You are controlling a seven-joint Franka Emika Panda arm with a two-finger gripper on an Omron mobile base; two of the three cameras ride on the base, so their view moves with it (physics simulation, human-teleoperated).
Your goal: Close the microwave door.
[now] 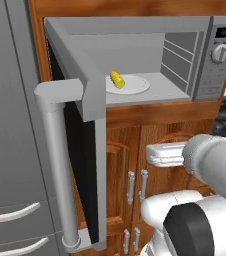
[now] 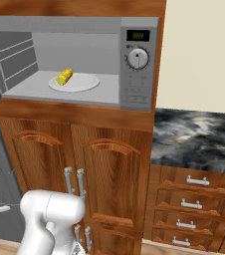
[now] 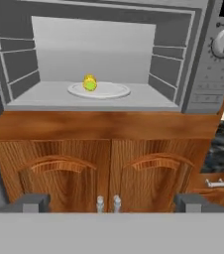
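Observation:
The grey microwave (image 1: 185, 30) stands above wooden cabinets with its cavity open. The microwave door (image 1: 80, 140) is swung far out to the left, edge-on to me, its thick grey bar handle (image 1: 55, 165) facing the fridge. A white plate (image 1: 135, 86) with a piece of corn (image 1: 117, 79) sits inside. The control panel (image 2: 138, 64) with its white knob is on the right. My gripper (image 3: 112, 203) is open, its fingertips (image 3: 34, 202) wide apart with nothing between them. It hangs in front of the cabinet doors below the microwave (image 3: 99, 59), right of the door.
A tall grey fridge (image 1: 10, 125) stands just left of the open door. Brown cabinet doors (image 2: 109, 169) with metal handles are below the microwave. A dark marble counter (image 2: 199, 137) over drawers (image 2: 194, 194) lies to the right.

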